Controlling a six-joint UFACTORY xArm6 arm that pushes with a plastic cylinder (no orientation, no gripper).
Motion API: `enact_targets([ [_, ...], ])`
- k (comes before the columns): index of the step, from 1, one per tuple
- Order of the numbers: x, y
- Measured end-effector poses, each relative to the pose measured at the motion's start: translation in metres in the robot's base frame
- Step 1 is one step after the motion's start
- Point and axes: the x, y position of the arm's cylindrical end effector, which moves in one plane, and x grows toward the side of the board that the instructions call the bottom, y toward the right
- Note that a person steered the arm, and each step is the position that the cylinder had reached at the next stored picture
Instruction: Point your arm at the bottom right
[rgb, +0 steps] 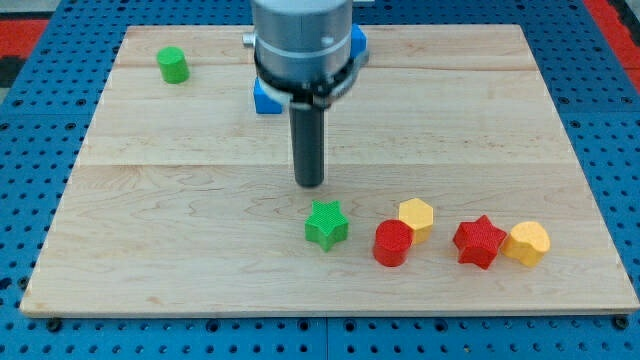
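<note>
Nearest the view's bottom edge sits a row of blocks on the wooden board (150, 250): a red cylinder (393, 243), with a yellow hexagonal block (416, 216) touching it just above and to its right, then a red star (479, 241) pressed against a yellow heart-shaped block (527, 243) at the far right of the row. To the left of that row lies a green star (326, 223), a little apart from the red cylinder. From my seat I see my tip (310, 184) resting on the board just above the green star, near it but not touching. It is a plain rod, so it holds nothing. The board's bottom right corner lies well apart from my tip, beyond the yellow block. Behind the arm's housing, blue blocks (266, 97) are partly hidden; I cannot tell their shape. A green cylinder (173, 65) stands alone near the view's top left.
</note>
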Motion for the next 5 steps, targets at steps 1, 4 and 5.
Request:
enact_targets([
  [1,-0.02,0.044],
  [4,-0.01,0.208],
  [5,-0.007,0.222],
])
